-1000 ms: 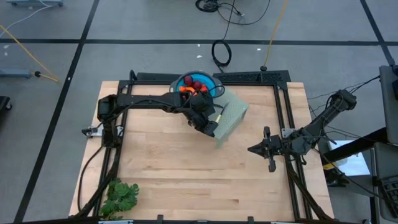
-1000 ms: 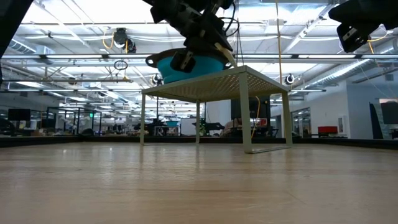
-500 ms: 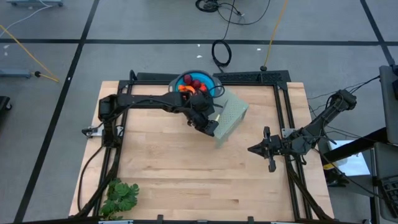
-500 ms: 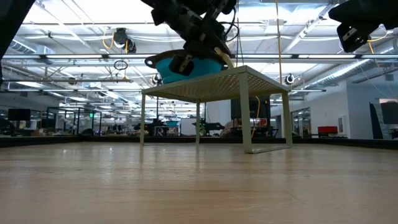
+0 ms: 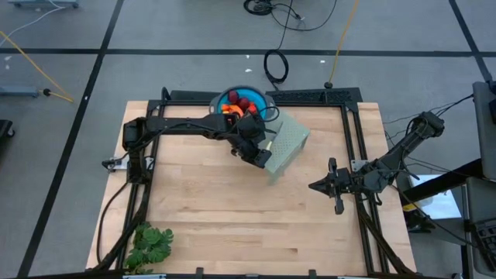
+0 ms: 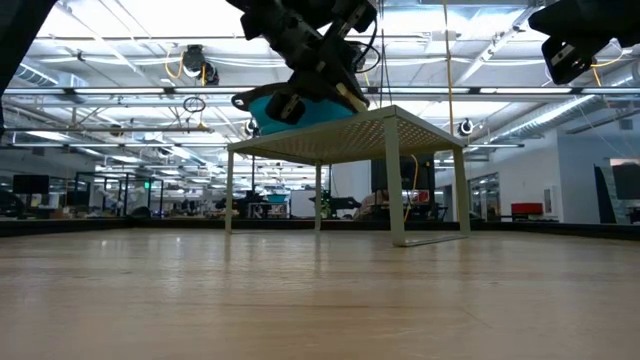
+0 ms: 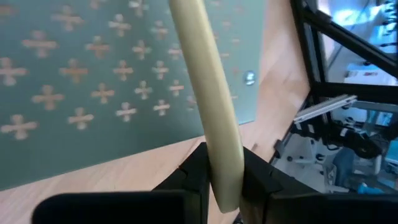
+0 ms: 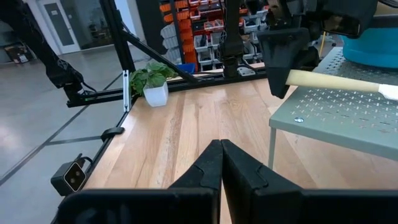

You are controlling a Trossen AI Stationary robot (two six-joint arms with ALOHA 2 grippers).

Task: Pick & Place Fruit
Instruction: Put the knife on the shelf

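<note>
Pale wooden table (image 5: 232, 217); perforated grey-green metal rack (image 5: 288, 143)

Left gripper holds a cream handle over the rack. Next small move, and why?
Probably lower the cream handle onto the green rack and let go: the left gripper loosens around it above the rack, while the fruit sits in the blue bowl. Right gripper waits aside.

My left hand (image 7: 225, 180), matt black plastic, loosens around a smooth, cream-coloured handle (image 7: 205, 93) with a dull satin sheen. Beneath lies a pale green rack (image 5: 288, 141) of painted, perforated metal, matt in finish. The surface (image 5: 232, 217) is light wood in jointed strips, lightly sealed. A glossy blue plastic bowl (image 6: 305, 110) carries shiny red fruit (image 5: 242, 103).
</note>
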